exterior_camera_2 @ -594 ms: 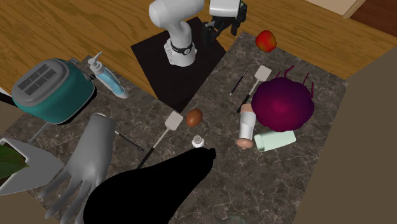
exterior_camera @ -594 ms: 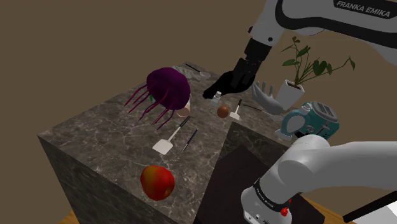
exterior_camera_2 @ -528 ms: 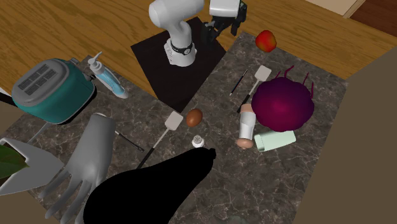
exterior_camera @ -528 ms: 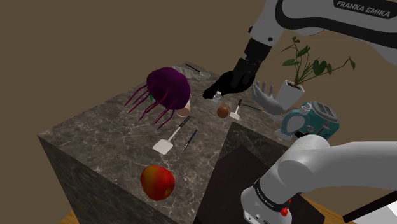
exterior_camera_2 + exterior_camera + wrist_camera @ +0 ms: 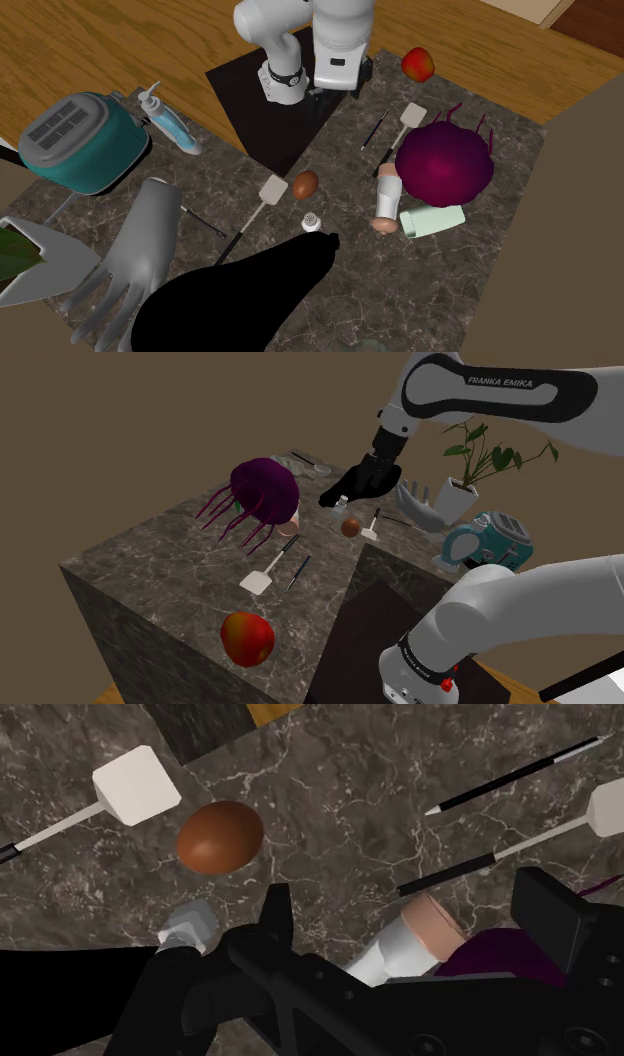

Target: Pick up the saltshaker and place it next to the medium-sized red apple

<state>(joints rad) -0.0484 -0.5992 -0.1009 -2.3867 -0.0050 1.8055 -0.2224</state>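
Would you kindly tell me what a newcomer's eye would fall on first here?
The dark purple tentacled thing dominates the middle of the marble counter. A red apple glows at the counter's corner nearest the stand, and the black pincer hangs by the small saltshaker, beside a brown egg.

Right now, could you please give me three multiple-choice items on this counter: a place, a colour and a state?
1. The brown egg lies: A) beside a white spatula's head B) in a bowl C) on a plate.
2. The toaster is: A) red B) teal C) white.
3. The gripper is: A) shut on the egg B) shut on nothing C) open.
Answers: A, egg and spatula head lie side by side; B, its body is teal; C, the fingers stand apart, the saltshaker outside them.
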